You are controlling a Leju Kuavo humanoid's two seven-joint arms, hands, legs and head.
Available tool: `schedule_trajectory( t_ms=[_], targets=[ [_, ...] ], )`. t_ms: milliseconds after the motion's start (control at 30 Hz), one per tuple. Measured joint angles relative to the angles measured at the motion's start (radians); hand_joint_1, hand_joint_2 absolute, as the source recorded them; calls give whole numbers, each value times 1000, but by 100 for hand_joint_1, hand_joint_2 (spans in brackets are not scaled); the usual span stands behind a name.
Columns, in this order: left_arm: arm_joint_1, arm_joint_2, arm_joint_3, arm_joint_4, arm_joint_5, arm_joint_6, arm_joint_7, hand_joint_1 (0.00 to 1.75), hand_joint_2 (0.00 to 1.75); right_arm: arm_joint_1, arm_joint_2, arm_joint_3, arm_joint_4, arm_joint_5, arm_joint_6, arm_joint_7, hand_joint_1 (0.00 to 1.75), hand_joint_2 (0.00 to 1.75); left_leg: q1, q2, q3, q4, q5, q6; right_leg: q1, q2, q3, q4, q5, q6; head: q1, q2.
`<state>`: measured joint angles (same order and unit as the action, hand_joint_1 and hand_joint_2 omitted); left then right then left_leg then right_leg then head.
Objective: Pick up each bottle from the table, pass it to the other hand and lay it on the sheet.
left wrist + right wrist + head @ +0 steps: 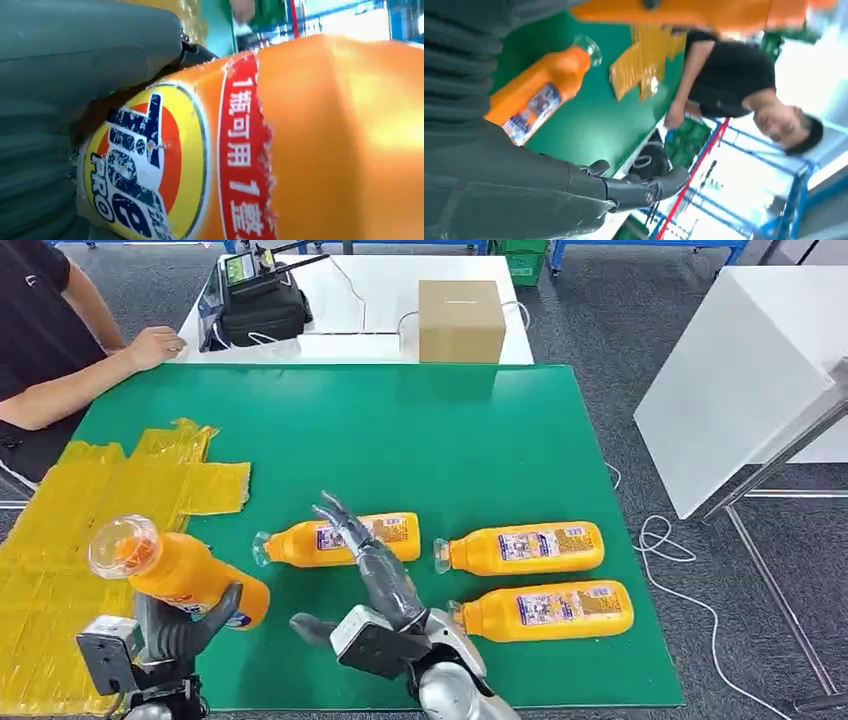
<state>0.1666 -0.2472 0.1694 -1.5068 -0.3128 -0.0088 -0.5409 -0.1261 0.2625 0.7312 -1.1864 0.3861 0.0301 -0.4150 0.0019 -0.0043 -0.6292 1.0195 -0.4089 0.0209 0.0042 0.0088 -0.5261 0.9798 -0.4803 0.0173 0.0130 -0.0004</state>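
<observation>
My left hand grips the base of an orange bottle, held lifted and tilted over the table's near left, its clear cap toward the yellow sheet. The left wrist view is close on that bottle's label. My right hand stretches out open, fingers spread, above a second orange bottle lying on the green table. That lying bottle appears beyond my right hand in the right wrist view. Two more orange bottles lie to the right.
A person sits at the far left with a hand resting on the table's corner. Behind the green table stand a cardboard box and a black bag on a white table. A white panel stands at the right.
</observation>
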Motion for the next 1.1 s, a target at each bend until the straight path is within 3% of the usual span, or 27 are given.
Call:
schedule_trajectory(
  t_ms=[100,400,467,567,633,700,767,1000,1100],
  targets=[
    [0,2,18,-5,-14,7,0,175,175,14,0,-21,-22,5,2,-5,0,0,0,-1,0,0,0,0,0,0,-8,0,0,0,0,0],
    [-10,24,103,-6,-70,43,8,175,175,35,0,-55,-45,0,6,-18,0,0,0,-1,0,0,0,0,0,0,-7,0,-1,0,0,0],
    [-14,35,134,-4,-128,84,8,175,175,35,1,-59,-45,-7,12,-23,0,0,0,0,0,0,0,0,0,0,0,0,0,0,0,0],
    [-31,57,178,16,-365,283,43,175,175,35,1,-62,-45,-26,11,-28,0,0,0,-1,0,0,0,0,0,0,-1,0,0,0,0,0],
    [-53,92,190,62,-720,564,160,175,175,31,0,-62,-43,-49,5,-27,0,0,1,-1,0,0,0,0,1,0,-8,0,0,-1,0,0],
    [-75,127,212,104,-1029,706,225,175,175,27,-1,-64,-40,-63,1,-27,0,0,1,-1,0,0,0,0,1,0,-8,0,-1,-1,0,0],
    [-100,152,231,141,-1168,711,253,175,175,21,-3,-63,-35,-78,-1,-28,0,0,1,-3,0,-1,0,0,1,-2,-8,0,-1,-1,0,0],
    [-160,248,181,307,-1225,711,470,175,175,1,-15,-37,-17,-128,-10,-28,0,0,1,-2,0,0,0,-1,1,-1,-8,0,-1,-1,0,0],
    [-177,273,156,373,-1248,711,477,175,175,-7,-20,-27,-8,-135,-15,-28,0,0,1,-2,0,0,0,-1,0,-1,-8,0,-1,-1,0,0]
  ],
)
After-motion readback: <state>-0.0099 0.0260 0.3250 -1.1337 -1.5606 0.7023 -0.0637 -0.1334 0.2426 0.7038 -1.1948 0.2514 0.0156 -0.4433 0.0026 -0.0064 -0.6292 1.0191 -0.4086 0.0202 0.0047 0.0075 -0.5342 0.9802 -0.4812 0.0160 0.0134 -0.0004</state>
